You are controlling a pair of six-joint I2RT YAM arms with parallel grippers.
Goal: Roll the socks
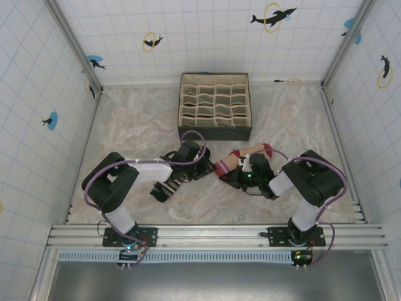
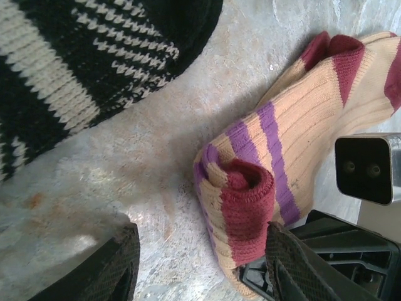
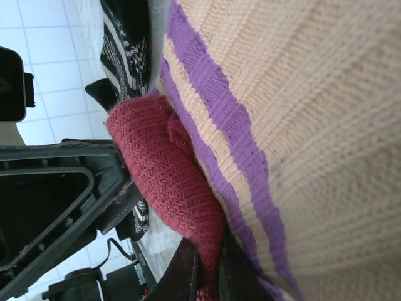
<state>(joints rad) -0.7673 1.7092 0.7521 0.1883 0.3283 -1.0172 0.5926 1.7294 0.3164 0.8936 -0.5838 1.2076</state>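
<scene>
Tan sock point(image 1: 245, 158) is lying on the worktop point(image 1: 138, 132) near the box point(image 1: 214, 106), right between the two arms. One end of it is curled up into a tight little roll, dark red knit in the middle with tan and purple stripes wrapped around it.

The right tool point(image 3: 210, 276) is clamped all the way down on that dark red bit. In the right wrist view the fabric is squeezed between its fingertips.

The left tool point(image 2: 203, 269) is a different story. Its jaws are partly apart and straddle the rolled end. One finger point(image 2: 285, 263) sits right up against the roll, while the other one is well clear of it over bare worktop. So it's not really gripping anything.

The rest of the tan sock runs flat away from the roll, with another dark red patch at its far end.

The striped sock point(image 1: 166, 186) lies loose on the worktop over on the left, just beside the left tool and apart from the tan one.
</scene>
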